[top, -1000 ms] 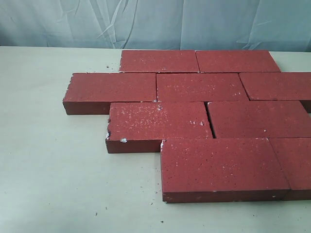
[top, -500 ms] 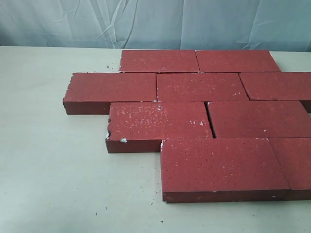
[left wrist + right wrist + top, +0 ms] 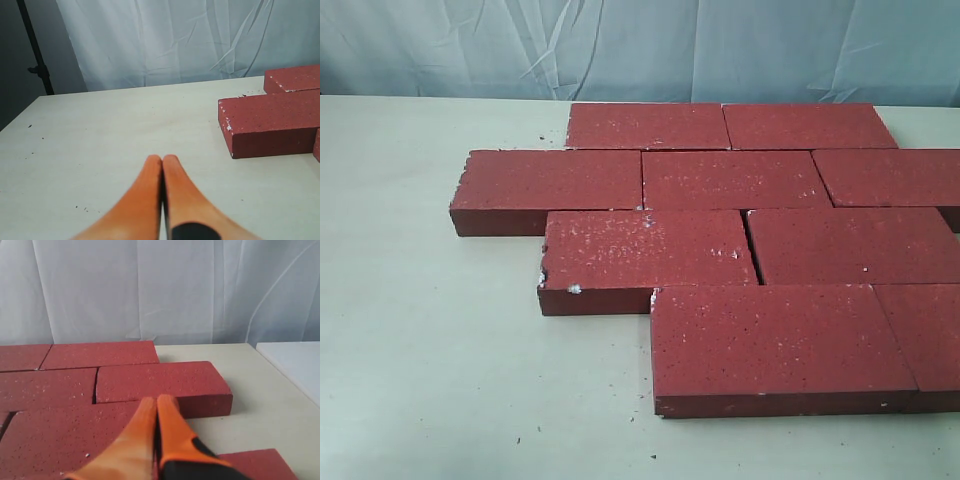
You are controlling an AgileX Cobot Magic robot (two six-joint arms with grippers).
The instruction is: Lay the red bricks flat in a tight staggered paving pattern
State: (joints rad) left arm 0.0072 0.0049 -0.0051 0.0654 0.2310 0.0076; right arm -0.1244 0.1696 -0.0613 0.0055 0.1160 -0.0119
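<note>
Left gripper (image 3: 162, 160): closed. Orange fingers (image 3: 142, 197) pressed flat against each other along the full visible length, tips level and meeting in one blunt point. Black patch (image 3: 192, 232) at the base of one finger. Aimed straight ahead of the wrist camera.

Right gripper (image 3: 156, 401): closed. Same posture: both fingers (image 3: 135, 442) pressed together, tips level and touching. Black section (image 3: 197, 467) at the base of one finger. Aimed straight ahead of the wrist camera.
</note>
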